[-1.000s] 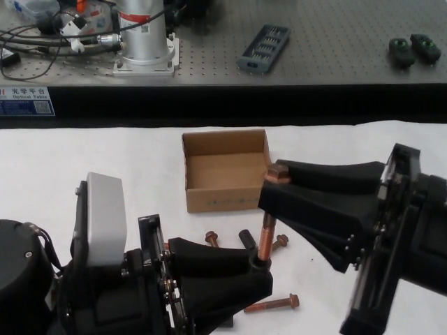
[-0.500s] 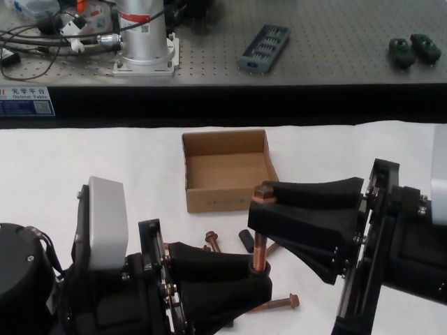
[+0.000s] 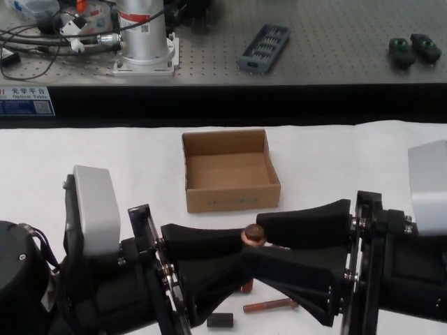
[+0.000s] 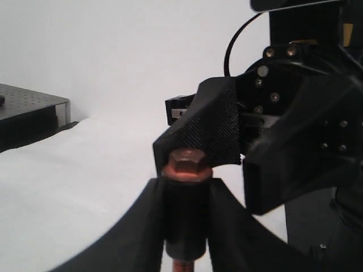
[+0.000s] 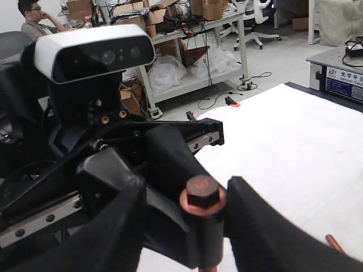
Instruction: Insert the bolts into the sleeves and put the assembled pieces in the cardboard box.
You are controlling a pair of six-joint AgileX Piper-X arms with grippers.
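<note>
A copper bolt (image 4: 184, 164) sits fully down in a black sleeve (image 4: 184, 218), its tip poking out below. My left gripper (image 4: 184, 226) is shut on that sleeve. In the high view the bolt head (image 3: 253, 235) shows where the two grippers meet, in front of the cardboard box (image 3: 230, 197). My right gripper (image 5: 184, 192) flanks the bolt head (image 5: 202, 194) and is open: one finger touches it and the other stands a little apart. The sleeve (image 5: 207, 241) shows below the head.
A loose bolt (image 3: 269, 305) and a loose black sleeve (image 3: 220, 320) lie on the white cloth (image 3: 105, 150) under the grippers. Behind the cloth is a perforated bench with a metal post (image 3: 143, 35) and a grey rack (image 3: 264, 45).
The right gripper has pushed the bolt down until its head rests on the sleeve. The right gripper has come down, and the left gripper has risen slightly.
</note>
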